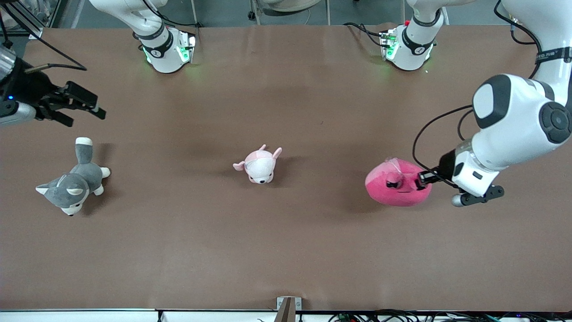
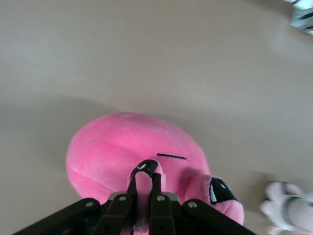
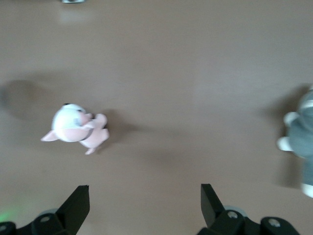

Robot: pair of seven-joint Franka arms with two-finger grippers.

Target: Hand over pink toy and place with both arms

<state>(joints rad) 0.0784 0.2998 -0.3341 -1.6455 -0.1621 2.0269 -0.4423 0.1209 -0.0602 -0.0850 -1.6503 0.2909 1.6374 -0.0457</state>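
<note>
1. Nearest the camera's edge of the worktop (image 1: 286,250) lies the grey-and-white plush dog (image 1: 73,181), close to the right arm's end, on its side with its tail pointing toward the robots' bases.
2. Only slightly farther from that edge hangs the pink toy (image 1: 395,185), toward the left arm's end of the worktop, held up off the brown surface with its dark eyes and thin mouth line showing.
3. Closed tight, the left gripper (image 1: 422,179) pinches a fold of the pink toy's plush at the side facing the left arm's end; in the left wrist view the fingers (image 2: 157,196) meet on a pink tuft just beside one eye of the pink toy (image 2: 127,152).
4. Around the middle of the worktop stands a small pale pink-and-white plush animal (image 1: 260,164), well apart from both other toys; it also shows in the right wrist view (image 3: 76,128) and at the edge of the left wrist view (image 2: 288,208).
5. At the right arm's end, the right gripper (image 1: 78,107) hangs over bare worktop, above the plush dog's area, its jaws spread wide and holding nothing; that arm is moving.
</note>
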